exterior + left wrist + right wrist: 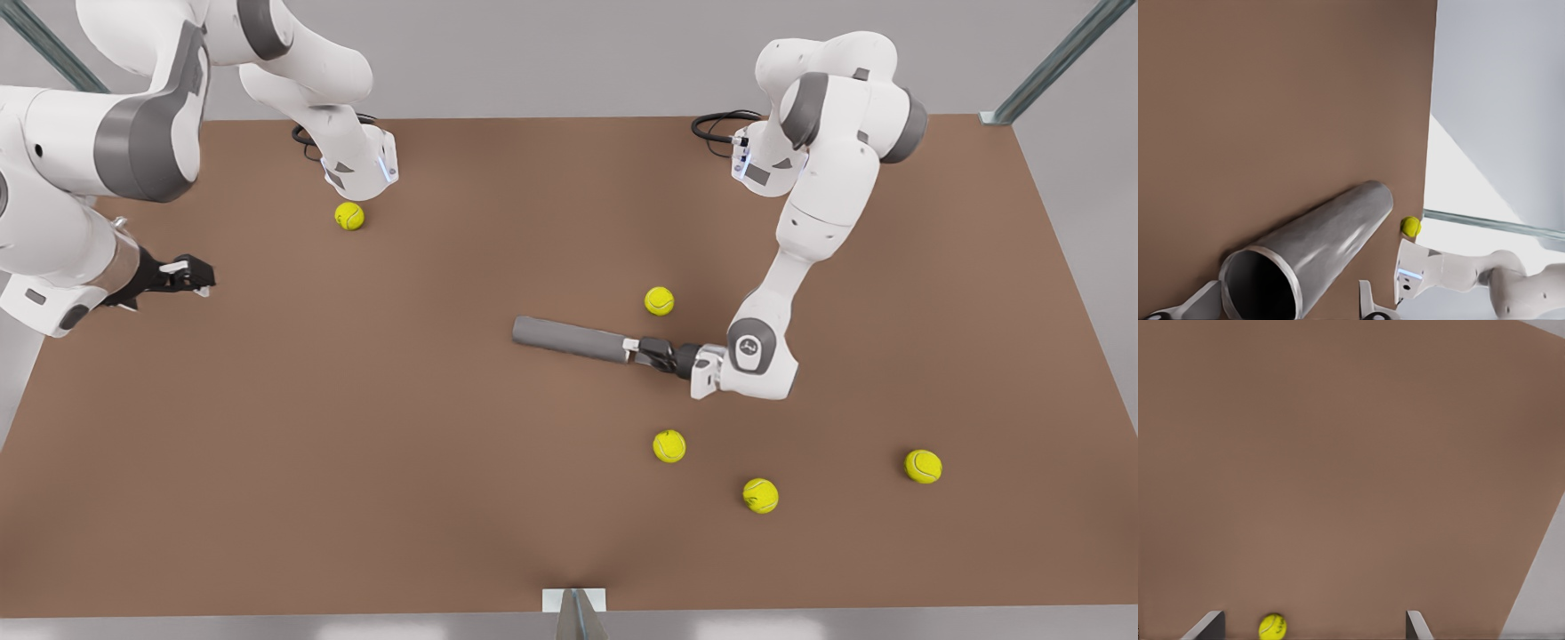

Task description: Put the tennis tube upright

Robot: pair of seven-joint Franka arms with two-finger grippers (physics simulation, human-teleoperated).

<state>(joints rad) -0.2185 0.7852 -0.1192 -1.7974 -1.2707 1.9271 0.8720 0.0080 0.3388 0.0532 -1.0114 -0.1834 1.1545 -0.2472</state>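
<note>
The tennis tube [569, 338] lies flat on the brown table [356, 462], a grey metallic cylinder whose pale rimmed open end [1261, 283] faces my left gripper. That left gripper [642, 350] sits low at this end, at the front view's right, open. Its fingers [1205, 301] stand on either side of the rim, with a gap showing on one side. The tube [1325, 233] runs away from the left wrist camera. My right gripper [203, 277] waits open at the front view's left, above the table, nothing between its fingertips [1313, 623].
Several yellow tennis balls lie loose: one behind the tube [659, 300], one in front [669, 445], others at the front right [760, 495] and near the right arm's base [348, 216]. A ball [1272, 627] shows below the right gripper. The table's edge [1431, 133] is beyond the tube.
</note>
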